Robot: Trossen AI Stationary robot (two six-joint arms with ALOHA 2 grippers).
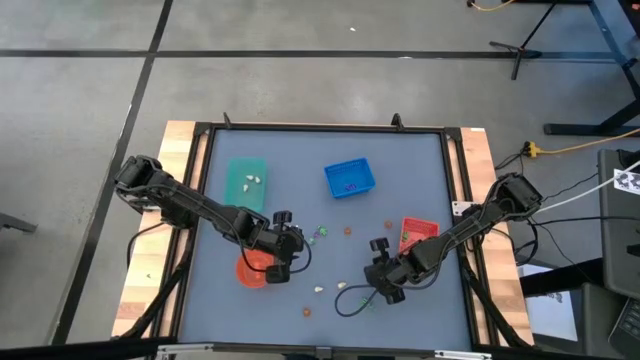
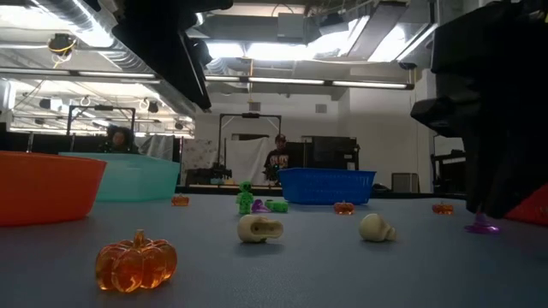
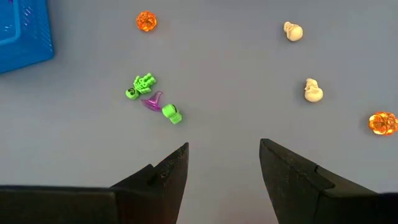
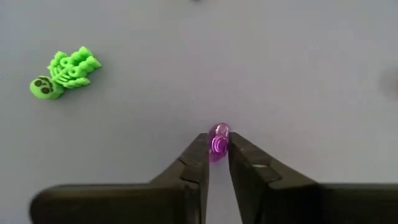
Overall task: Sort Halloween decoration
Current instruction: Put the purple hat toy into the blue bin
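Between the right gripper's [image 4: 217,149] fingertips sits a purple trinket [image 4: 218,140], pinched at its sides; a green skeleton [image 4: 63,73] lies well off; left gripper [image 3: 224,155] gapes empty.

**Trinkets strewn across the desk at eye level**

We look level across the grey desk [image 2: 342,274]. Nearest us sits a clear orange pumpkin [image 2: 136,260]. Behind it lie two cream skulls [image 2: 259,228], well apart, the second [image 2: 376,228] further right. Beyond them we see a small green figure [image 2: 246,198] beside a purple and green cluster [image 2: 272,206]. Small orange pumpkins sit near the teal tray [image 2: 137,178], the blue basket [image 2: 327,186] and the far right [image 2: 443,208]. An orange bowl [image 2: 47,186] stands at left, overlapping the teal tray. At right a dark arm [image 2: 497,103] comes down over a purple piece [image 2: 483,225]. Two people [image 2: 278,158] are in the room behind.
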